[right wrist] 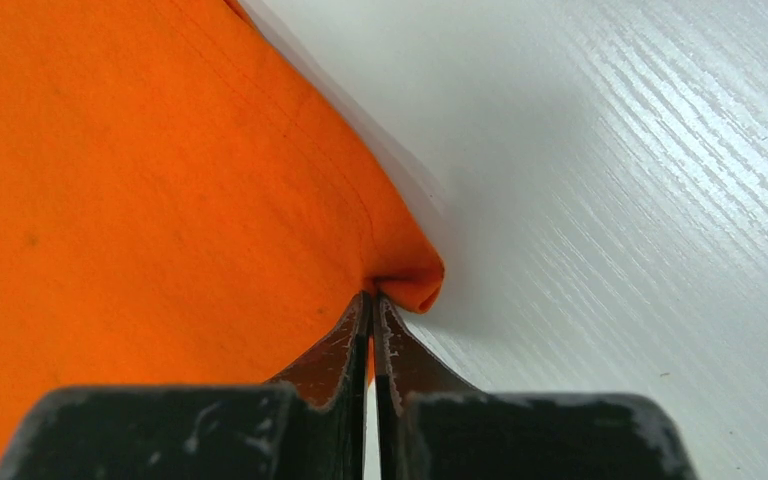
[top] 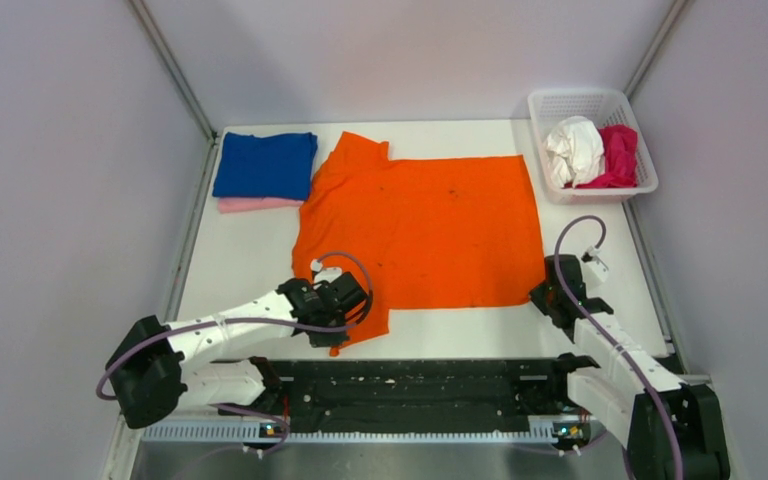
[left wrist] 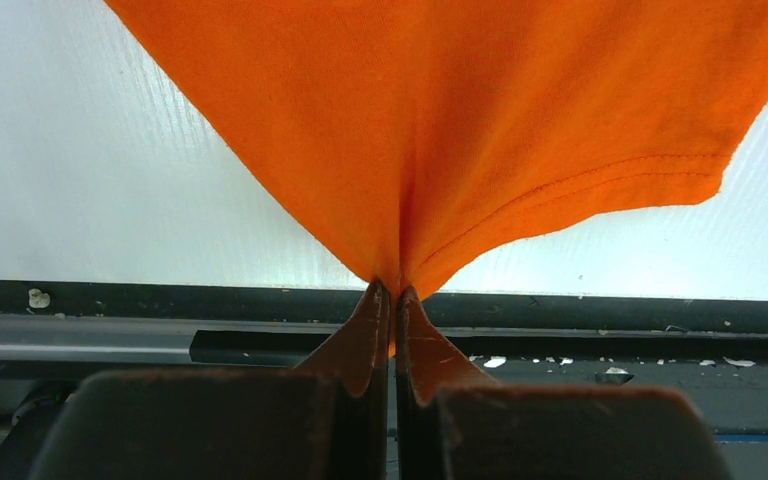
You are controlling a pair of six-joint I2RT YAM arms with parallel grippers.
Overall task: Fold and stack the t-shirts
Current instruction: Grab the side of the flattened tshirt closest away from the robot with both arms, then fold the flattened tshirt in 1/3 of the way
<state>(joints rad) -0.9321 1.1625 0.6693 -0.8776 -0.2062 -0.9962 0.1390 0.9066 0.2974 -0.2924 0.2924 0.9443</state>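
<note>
The bright orange t-shirt (top: pixel 425 230) lies spread flat across the middle of the table. My left gripper (top: pixel 352 302) is shut on its near left sleeve, and in the left wrist view (left wrist: pixel 393 290) the orange cloth (left wrist: pixel 460 120) fans out from the closed fingertips. My right gripper (top: pixel 543 296) is shut on the shirt's near right corner, and in the right wrist view (right wrist: pixel 372 298) that corner (right wrist: pixel 410 280) bunches at the tips. A folded royal blue t-shirt (top: pixel 265 164) lies on a folded pale pink one (top: pixel 256 204) at the back left.
A white lattice basket (top: pixel 592 104) at the back right holds a crumpled white t-shirt (top: pixel 574 149) and a magenta one (top: pixel 618 155). A black rail (top: pixel 410 385) runs along the near edge between the arm bases. Grey walls close the sides.
</note>
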